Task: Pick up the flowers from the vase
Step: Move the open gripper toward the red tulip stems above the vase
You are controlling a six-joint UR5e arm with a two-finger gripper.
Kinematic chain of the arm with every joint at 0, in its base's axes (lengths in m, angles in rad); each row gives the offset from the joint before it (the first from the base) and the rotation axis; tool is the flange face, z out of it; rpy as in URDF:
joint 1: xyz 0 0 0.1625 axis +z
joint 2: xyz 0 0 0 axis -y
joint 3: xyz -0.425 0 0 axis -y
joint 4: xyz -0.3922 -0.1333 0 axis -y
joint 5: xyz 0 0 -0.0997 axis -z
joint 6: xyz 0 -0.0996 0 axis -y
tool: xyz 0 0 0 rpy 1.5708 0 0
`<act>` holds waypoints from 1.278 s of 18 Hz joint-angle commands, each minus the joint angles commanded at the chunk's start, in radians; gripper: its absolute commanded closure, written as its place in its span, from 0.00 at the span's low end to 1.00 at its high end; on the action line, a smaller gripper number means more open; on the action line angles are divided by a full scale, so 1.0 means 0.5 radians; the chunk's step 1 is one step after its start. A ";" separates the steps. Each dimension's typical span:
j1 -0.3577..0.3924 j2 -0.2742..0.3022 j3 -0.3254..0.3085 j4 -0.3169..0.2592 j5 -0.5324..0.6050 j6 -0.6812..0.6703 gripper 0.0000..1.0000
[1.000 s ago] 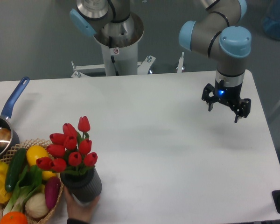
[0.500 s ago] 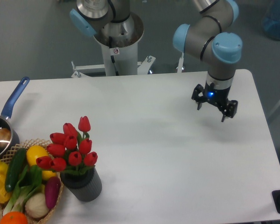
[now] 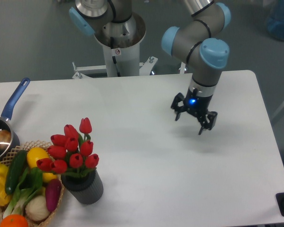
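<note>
The flowers point(image 3: 72, 151), a bunch of red tulips with green stems, stand upright in the vase point(image 3: 84, 188), a short dark grey ribbed cylinder near the table's front left. My gripper point(image 3: 190, 124) hangs above the table right of centre, far to the right of and behind the flowers. Its two fingers are spread apart and hold nothing.
A wicker basket point(image 3: 53, 208) of colourful vegetables sits touching the vase's left side. A blue-handled steel pan point(image 3: 1, 135) stands at the left edge. My own arm's base point(image 3: 118, 35) rises behind the table's far edge.
My gripper has moved steadily to the left and slightly forward, toward the table's middle. A hand that held the vase's base a second ago is gone. The flowers and vase have not moved.
</note>
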 joint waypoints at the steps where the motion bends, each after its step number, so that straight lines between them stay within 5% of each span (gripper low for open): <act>1: 0.000 -0.009 0.000 0.000 -0.156 0.003 0.00; 11: -0.169 -0.046 0.006 0.000 -1.102 0.095 0.00; 17: -0.294 -0.095 0.028 0.006 -1.357 0.221 0.00; 23: -0.362 -0.184 0.049 0.009 -1.382 0.264 0.00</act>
